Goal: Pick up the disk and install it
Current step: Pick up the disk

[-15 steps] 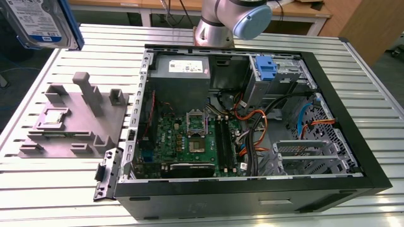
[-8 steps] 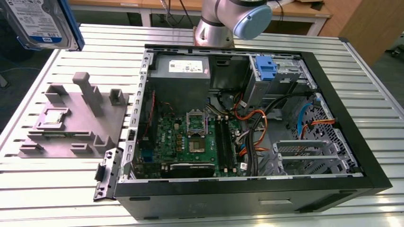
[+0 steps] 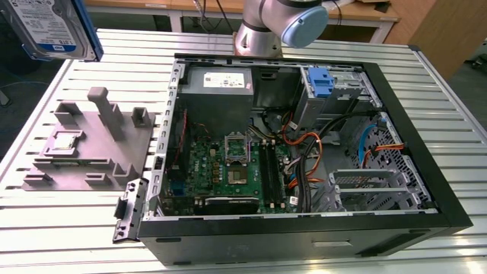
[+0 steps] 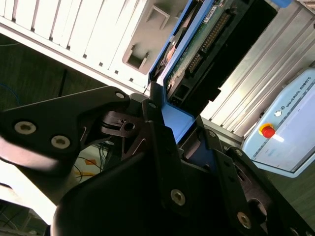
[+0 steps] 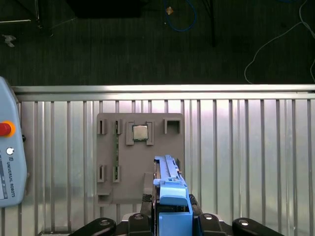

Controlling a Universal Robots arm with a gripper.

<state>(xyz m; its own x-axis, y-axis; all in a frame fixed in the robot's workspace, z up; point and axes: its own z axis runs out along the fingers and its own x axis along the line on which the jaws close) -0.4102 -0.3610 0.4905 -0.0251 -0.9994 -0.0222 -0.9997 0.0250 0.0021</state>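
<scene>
In the exterior view, the disk (image 3: 52, 27) hangs high at the far left, lifted clear of the slatted metal table (image 3: 449, 97), with its blue-and-white label showing. Below it, on the table's left side, sits a grey holder tray (image 3: 91, 142) with bare slats all round it.

To the right lies the open computer case (image 3: 304, 148). A green circuit board (image 3: 228, 165) fills its left half and cables run through the middle. A blue bracket (image 3: 323, 85) sits in the far drive bay, and a metal cage (image 3: 365, 185) is at the near right. The robot arm (image 3: 285, 20) rises beyond the case's far wall.

In the first wrist view the gripper (image 5: 171, 220) has its jaws clamped on the disk's blue side rails, holding it edge-on over the tray. A small square chip (image 5: 140, 132) rests in one tray pocket. A control pendant (image 5: 10, 157) with a red button lies well apart from the tray. The second wrist view shows the disk's green underside.
</scene>
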